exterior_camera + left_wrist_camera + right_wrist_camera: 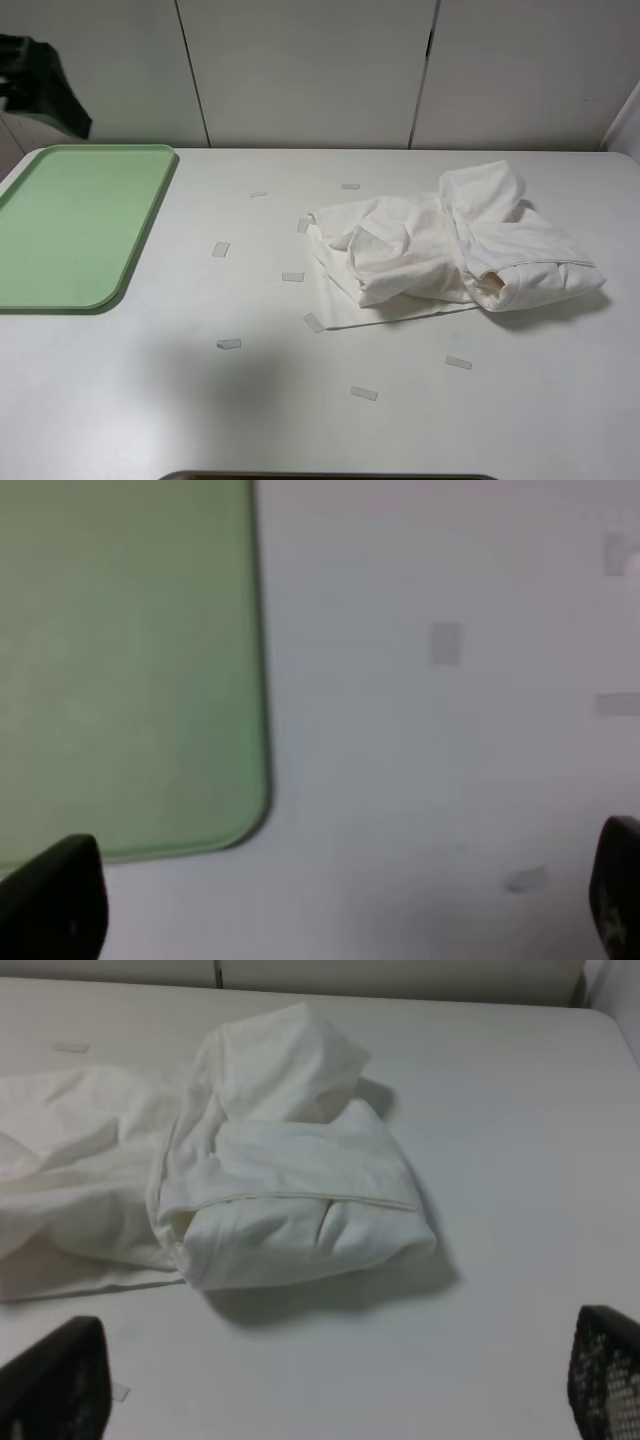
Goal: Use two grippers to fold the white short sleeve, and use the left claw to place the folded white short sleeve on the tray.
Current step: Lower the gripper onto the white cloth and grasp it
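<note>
The white short sleeve lies crumpled in a loose heap on the right half of the white table, with one part rolled over itself at its right end. The light green tray rests flat at the table's left edge with nothing on it. My left gripper hovers open above the table beside a corner of the tray, holding nothing. My right gripper is open too, a short way off the short sleeve, with its rolled end nearest. In the high view neither gripper's fingers show.
Several small pale tape-like scraps are scattered over the table between the tray and the shirt and in front of it. A black arm part juts in at the upper left. Pale wall panels stand behind the table.
</note>
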